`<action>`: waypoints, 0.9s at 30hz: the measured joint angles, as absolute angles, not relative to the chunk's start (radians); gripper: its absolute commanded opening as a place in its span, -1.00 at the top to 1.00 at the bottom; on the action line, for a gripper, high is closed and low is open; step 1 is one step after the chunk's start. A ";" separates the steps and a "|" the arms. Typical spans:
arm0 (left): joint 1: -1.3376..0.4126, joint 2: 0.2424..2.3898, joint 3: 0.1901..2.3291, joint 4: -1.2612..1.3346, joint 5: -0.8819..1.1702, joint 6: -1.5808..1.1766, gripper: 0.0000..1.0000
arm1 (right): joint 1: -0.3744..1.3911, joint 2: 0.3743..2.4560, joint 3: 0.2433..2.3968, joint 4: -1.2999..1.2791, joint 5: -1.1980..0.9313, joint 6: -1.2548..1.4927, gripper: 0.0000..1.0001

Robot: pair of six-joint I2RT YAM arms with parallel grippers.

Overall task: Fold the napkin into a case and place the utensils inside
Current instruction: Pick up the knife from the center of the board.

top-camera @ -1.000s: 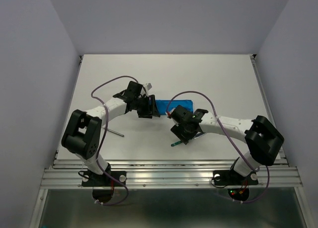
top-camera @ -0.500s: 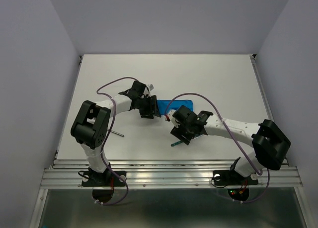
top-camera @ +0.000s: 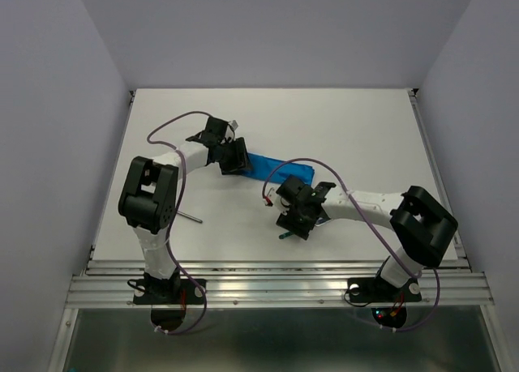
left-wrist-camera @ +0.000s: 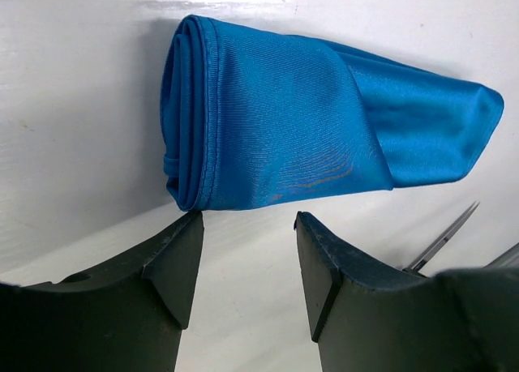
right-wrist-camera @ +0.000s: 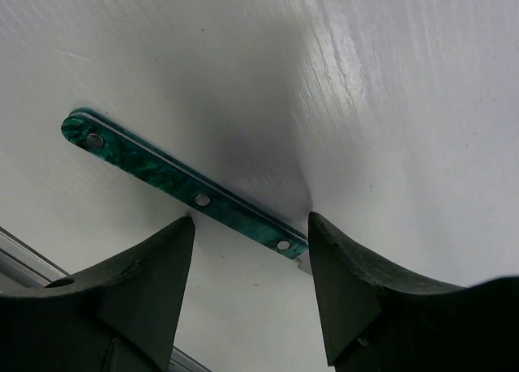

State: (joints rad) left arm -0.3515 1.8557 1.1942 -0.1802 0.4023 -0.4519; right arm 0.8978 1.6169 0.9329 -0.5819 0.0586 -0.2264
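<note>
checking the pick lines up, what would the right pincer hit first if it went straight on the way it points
The teal-green handled utensil: it lies flat on the table, right across the line of the open right pincer. Depth is unclear, but nothing else shows in the way.

The blade end of the teal-handled utensil (right-wrist-camera: 182, 190) is hidden behind the right gripper (right-wrist-camera: 251, 220).

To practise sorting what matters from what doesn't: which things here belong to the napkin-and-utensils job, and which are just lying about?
Belongs to the job: folded blue napkin; green-handled utensil; grey metal utensil.

Just there: table; metal rail at its near edge; grey walls.
</note>
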 measured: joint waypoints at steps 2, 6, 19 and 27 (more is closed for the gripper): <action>-0.349 1.864 1.206 -0.183 0.398 -0.451 -0.18 | 0.897 1.617 0.933 -0.580 0.052 -0.233 -0.19; -0.345 1.886 1.232 -0.192 0.390 -0.451 -0.18 | 0.898 1.629 0.939 -0.578 0.031 -0.233 0.31; -0.273 1.832 1.261 -0.267 0.331 -0.438 -0.19 | 0.898 1.665 0.982 -0.588 0.017 -0.233 0.86; -0.223 1.742 1.271 -0.276 0.322 -0.419 -0.19 | 0.894 1.668 0.997 -0.551 0.073 -0.241 0.99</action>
State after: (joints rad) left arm -0.2234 1.7416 1.2705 -0.2760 0.3222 -0.4194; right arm 0.8936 1.6684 0.9966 -0.5514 0.0734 -0.2405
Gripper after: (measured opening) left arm 0.593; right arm 0.200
